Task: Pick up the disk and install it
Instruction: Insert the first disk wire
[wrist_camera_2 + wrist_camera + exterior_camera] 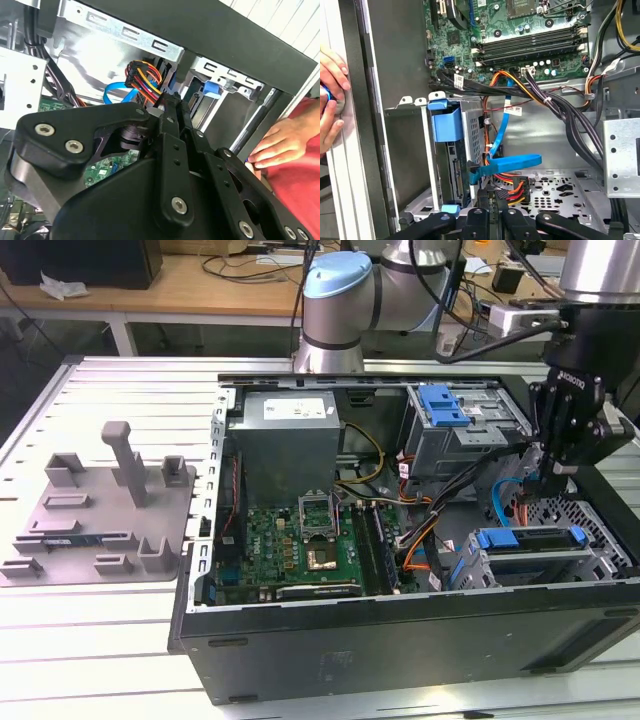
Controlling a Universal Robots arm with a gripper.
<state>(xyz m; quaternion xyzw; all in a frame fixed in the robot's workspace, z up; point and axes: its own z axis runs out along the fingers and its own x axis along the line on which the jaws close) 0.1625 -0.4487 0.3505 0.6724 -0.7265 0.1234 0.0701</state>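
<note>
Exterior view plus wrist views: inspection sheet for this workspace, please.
Surface: slatted metal table, bearing an open computer case.
Job's things: disk, in its blue carrier, sits in the case's drive cage.
Clutter: grey moulded tray beside the case, to the exterior view's left.
Grippers: gripper hangs inside the case, beside the disk.
Cables: blue flat cable and coloured wire bundle just off the gripper.
Surroundings: a person's hand at the case wall; wooden bench behind.

Lab: open computer case (400,640), cabled workbench (200,285)
</note>
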